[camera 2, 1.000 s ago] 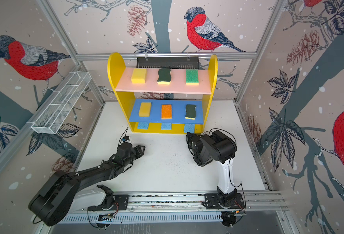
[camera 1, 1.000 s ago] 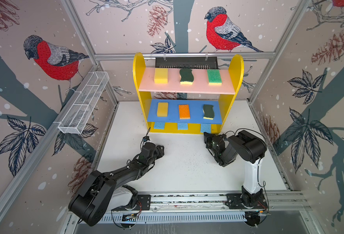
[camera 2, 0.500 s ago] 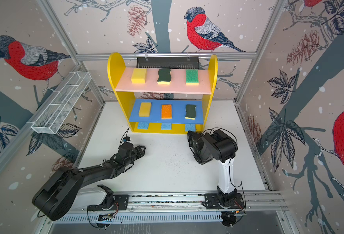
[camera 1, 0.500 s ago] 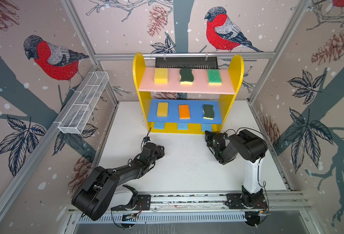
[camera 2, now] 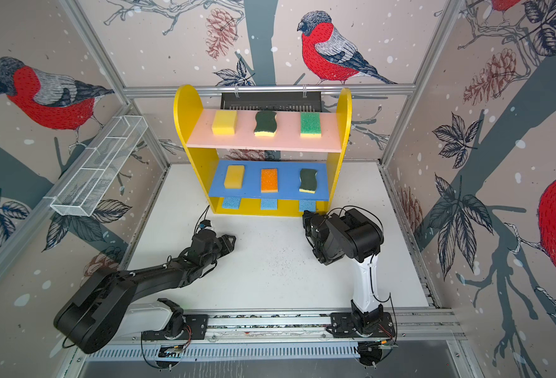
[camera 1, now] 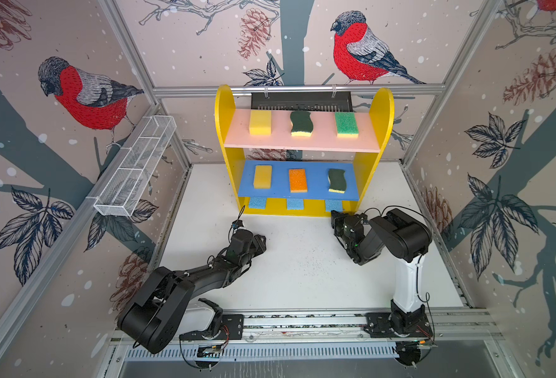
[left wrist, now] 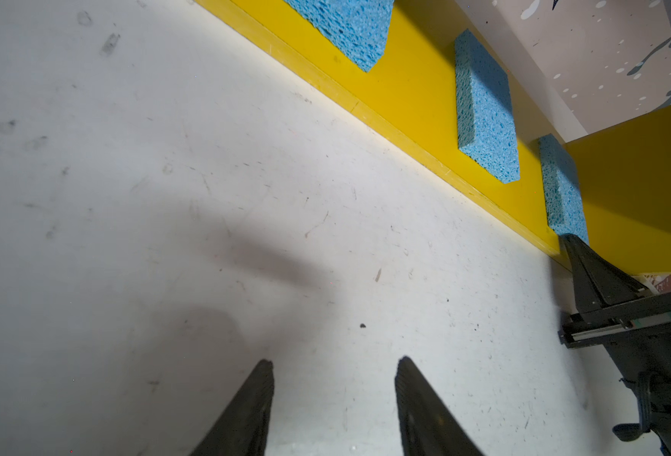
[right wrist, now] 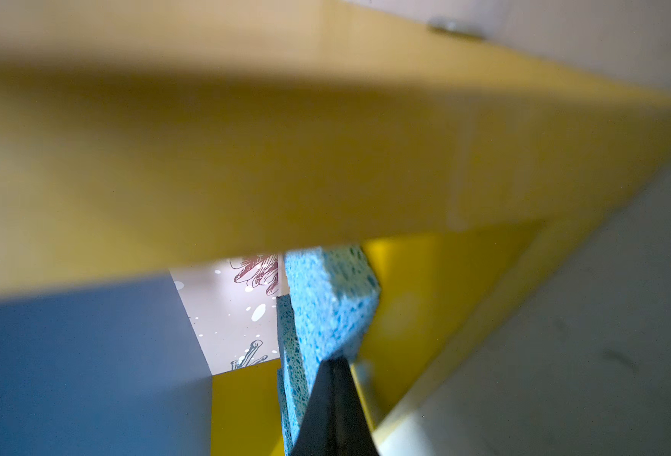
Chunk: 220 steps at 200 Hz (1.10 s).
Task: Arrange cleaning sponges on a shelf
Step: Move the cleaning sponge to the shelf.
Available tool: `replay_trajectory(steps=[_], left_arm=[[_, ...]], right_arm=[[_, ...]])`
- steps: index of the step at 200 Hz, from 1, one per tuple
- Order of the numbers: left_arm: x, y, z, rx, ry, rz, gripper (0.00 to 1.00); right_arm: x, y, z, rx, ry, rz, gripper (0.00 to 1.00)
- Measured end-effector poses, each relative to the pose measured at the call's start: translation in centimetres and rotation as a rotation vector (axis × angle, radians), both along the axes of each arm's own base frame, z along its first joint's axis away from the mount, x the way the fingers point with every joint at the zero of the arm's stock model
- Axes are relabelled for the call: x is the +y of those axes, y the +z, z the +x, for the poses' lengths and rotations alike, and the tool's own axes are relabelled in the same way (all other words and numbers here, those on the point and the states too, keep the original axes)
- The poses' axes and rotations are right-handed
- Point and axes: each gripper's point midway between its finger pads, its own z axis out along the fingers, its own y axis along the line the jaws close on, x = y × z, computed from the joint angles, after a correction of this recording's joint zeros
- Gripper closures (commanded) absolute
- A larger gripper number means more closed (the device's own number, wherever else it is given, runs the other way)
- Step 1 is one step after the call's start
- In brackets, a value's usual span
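The shelf [camera 1: 381, 108] stands at the back of the white table. Its pink upper board carries a yellow sponge [camera 1: 260, 122], a wavy dark-green one [camera 1: 300, 123] and a bright-green one [camera 1: 346, 123]. The blue middle board carries a yellow sponge [camera 1: 262, 176], an orange one [camera 1: 297, 180] and a wavy dark-green one [camera 1: 336, 180]. Three light-blue sponges [left wrist: 484, 110] lie on the yellow bottom. My right gripper [right wrist: 335, 361] is shut, and its tip touches the front edge of the right light-blue sponge [right wrist: 326, 300]. My left gripper [left wrist: 335, 360] hangs open over bare table and holds nothing.
A white wire-mesh basket [camera 1: 135, 167] hangs on the left wall. A black slotted tray [camera 1: 302, 101] hangs behind the shelf's top. The arms' mounting rail [camera 1: 302, 322] runs along the table's front edge. Patterned walls enclose the white table [camera 1: 302, 268].
My right gripper has edged slightly toward the shelf's bottom level. The left arm's elbow shifted a little, while its gripper stayed in place.
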Motion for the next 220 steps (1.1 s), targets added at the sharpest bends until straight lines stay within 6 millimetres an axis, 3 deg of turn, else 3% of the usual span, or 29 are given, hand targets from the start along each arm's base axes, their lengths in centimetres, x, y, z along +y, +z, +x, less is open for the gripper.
replay_trajectory(steps=[220], left_arm=[[0.54,0.25,0.28,-0.004,0.028,0.022,0.49]], right_arm=[[0.09,0.04,0.38,0.000,-0.005,-0.033,1.00]])
